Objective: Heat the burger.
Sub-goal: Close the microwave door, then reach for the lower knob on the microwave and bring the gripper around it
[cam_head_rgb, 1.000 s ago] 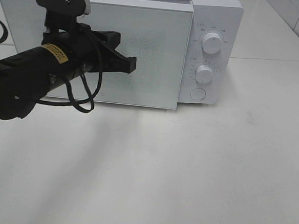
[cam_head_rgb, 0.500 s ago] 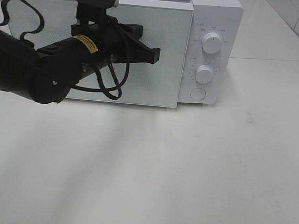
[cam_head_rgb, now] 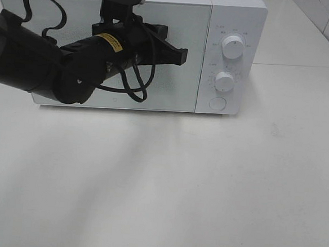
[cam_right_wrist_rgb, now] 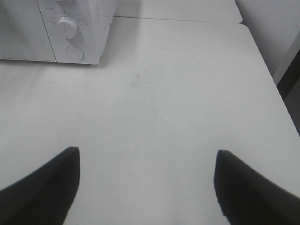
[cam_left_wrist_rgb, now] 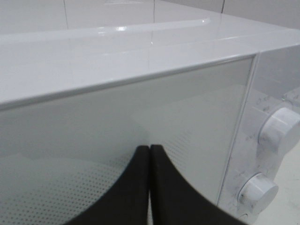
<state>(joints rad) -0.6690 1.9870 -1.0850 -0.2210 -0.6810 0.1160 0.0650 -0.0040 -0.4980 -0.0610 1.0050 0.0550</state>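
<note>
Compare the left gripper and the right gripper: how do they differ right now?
The left gripper has its jaws pressed shut; the right gripper has them spread wide. The left points at the microwave door, close to it; the right hangs over the table, away from the microwave. Both hold nothing.

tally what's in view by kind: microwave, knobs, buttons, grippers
microwave: 1
knobs: 2, upper knob and lower knob
round button: 1
grippers: 2, left gripper and right gripper
total: 6
</note>
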